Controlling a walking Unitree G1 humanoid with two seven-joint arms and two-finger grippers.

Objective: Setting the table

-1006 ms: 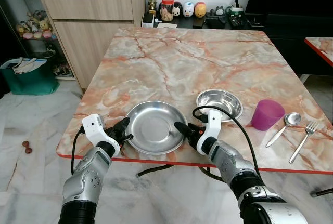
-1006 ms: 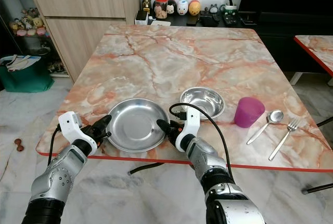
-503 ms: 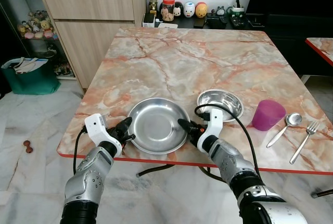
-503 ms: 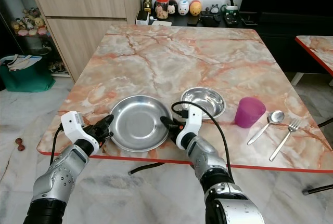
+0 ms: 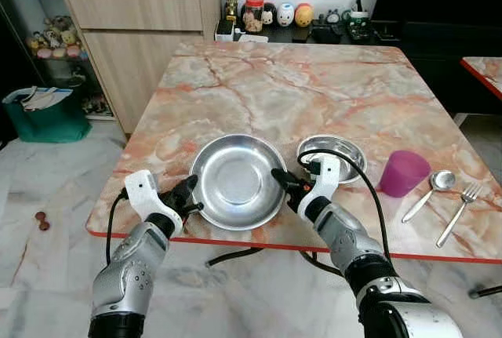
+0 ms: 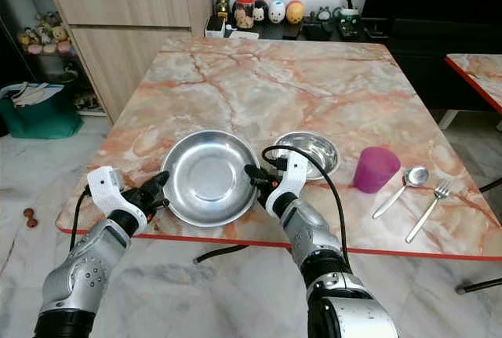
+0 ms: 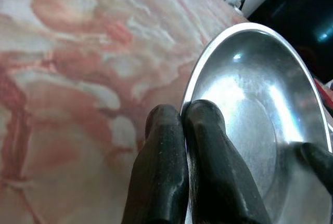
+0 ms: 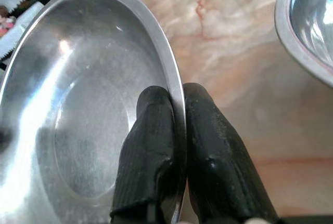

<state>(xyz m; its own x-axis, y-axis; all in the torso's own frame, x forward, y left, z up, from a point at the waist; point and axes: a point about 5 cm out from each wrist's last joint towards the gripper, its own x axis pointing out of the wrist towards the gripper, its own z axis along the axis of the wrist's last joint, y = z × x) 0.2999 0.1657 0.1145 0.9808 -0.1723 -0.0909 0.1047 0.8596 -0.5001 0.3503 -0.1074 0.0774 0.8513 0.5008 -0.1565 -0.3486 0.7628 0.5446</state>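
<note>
while both tools [image 5: 190, 195] pinch rim, plate [image 5: 238, 180] tilted up

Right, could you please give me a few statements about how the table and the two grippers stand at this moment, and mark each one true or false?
1. Both the left gripper and the right gripper pinch the rim of the large steel plate. True.
2. The purple cup stands between the small steel bowl and the spoon. True.
3. The fork lies inside the small steel bowl. False: it lies on the marble table, beside the spoon.
4. The large steel plate is stacked on the bowl. False: they sit side by side.
</note>
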